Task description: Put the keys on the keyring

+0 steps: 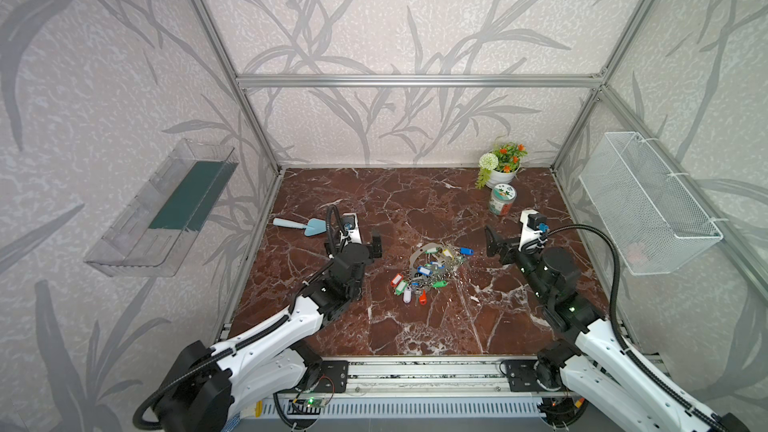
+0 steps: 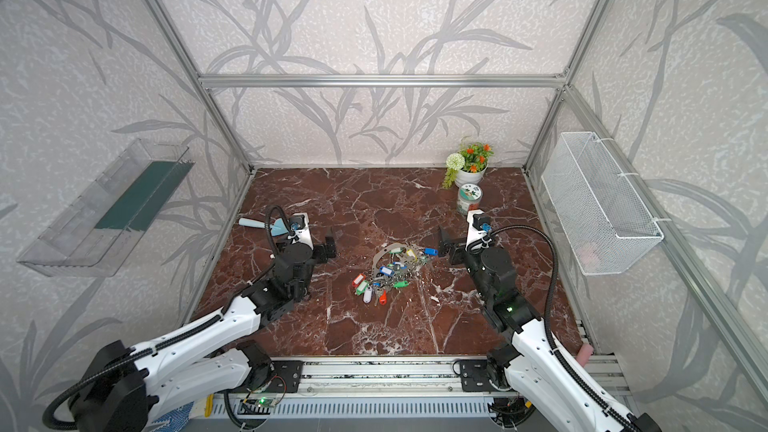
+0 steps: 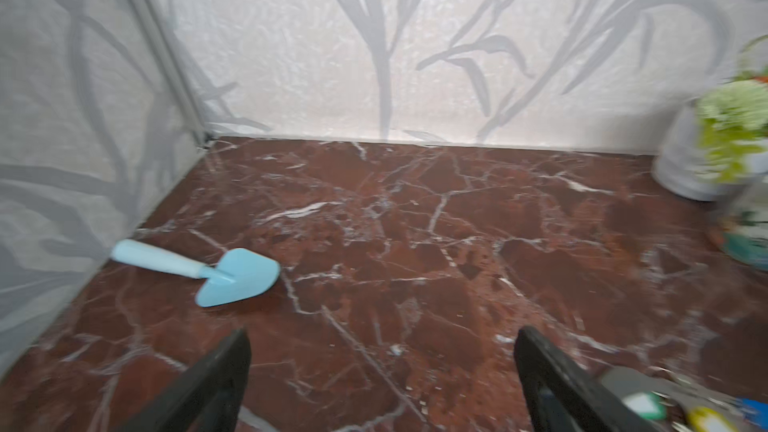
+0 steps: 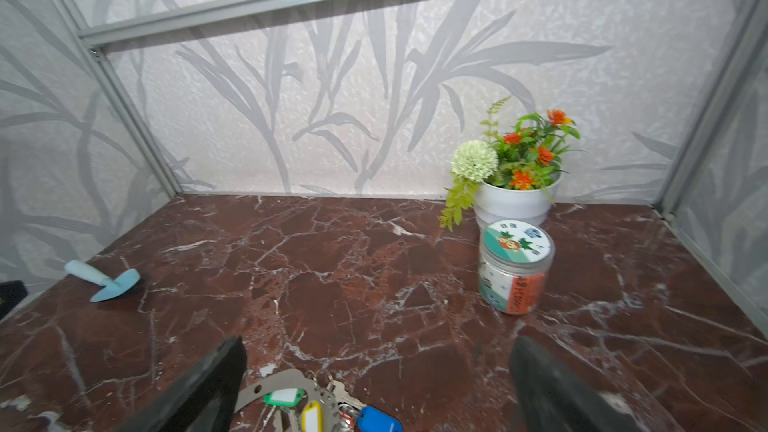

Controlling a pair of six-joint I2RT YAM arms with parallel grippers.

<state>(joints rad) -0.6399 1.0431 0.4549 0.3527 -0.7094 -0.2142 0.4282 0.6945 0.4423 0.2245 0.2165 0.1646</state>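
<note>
Left gripper (image 3: pixel 382 338) hovering left of keyring (image 1: pixel 413 258), jaws gaping, empty. Right gripper (image 4: pixel 378 347) hovering right of keyring, jaws spread, empty. Keys (image 1: pixel 446 252) lying spread across keyring; whether threaded, unclear. Risk: pinching blue tag (image 1: pixel 466 250) lying just beside, dragging whole keyring.

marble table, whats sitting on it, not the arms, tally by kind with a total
blue trowel: 1
potted plant: 1
jar: 1
keyring bunch with coloured-tag keys: 1
total: 4
</note>
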